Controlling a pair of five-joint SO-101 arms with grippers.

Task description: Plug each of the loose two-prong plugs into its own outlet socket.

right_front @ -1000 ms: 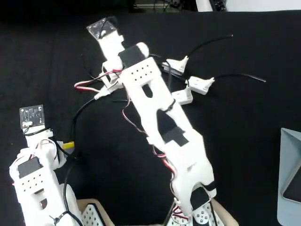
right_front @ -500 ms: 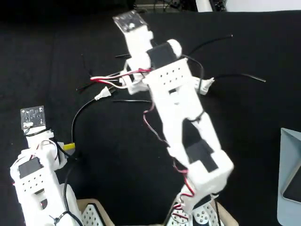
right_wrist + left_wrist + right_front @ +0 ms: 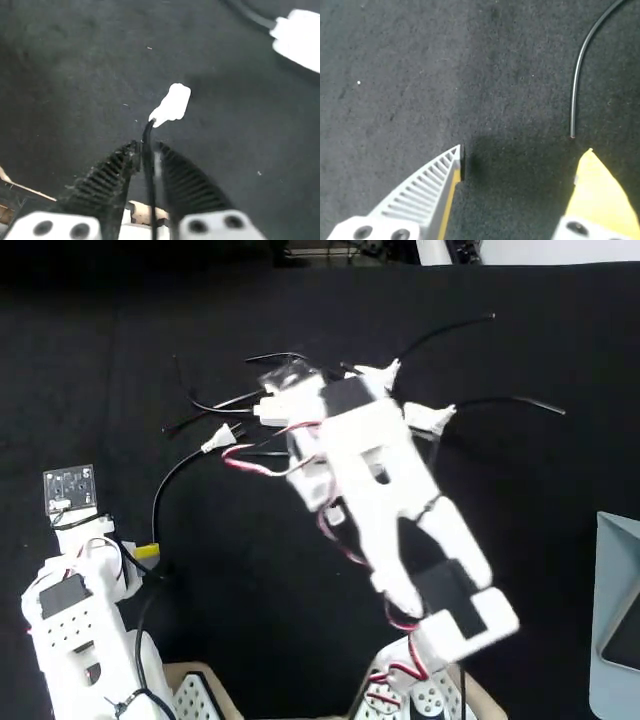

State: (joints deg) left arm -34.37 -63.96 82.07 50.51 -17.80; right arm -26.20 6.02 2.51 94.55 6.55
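My right arm has just swung across and folded down: a second ago it was stretched far past the lying plug (image 3: 222,438), and now my right gripper (image 3: 147,147) sits low, well to the right of that plug and nearer the front. Its jaws are pinched shut on a black cord (image 3: 149,175) right behind a second white plug (image 3: 171,106), which pokes out ahead of the fingertips. I cannot tell whether it clears the black cloth (image 3: 100,360). The lying plug has not shifted through any of this, so I judge that one plug is in hand and none is seated yet. A socket (image 3: 299,36) shows ahead of the held plug and well apart from it. The stretch between is bare cloth, though loose cords fan out around the sockets and could snag. My left gripper (image 3: 524,149) hangs wide open over cloth on the near side of the lying plug, well apart from it, with a cord end (image 3: 577,75) nearby. A grey bin (image 3: 615,620) stands well off to the right.
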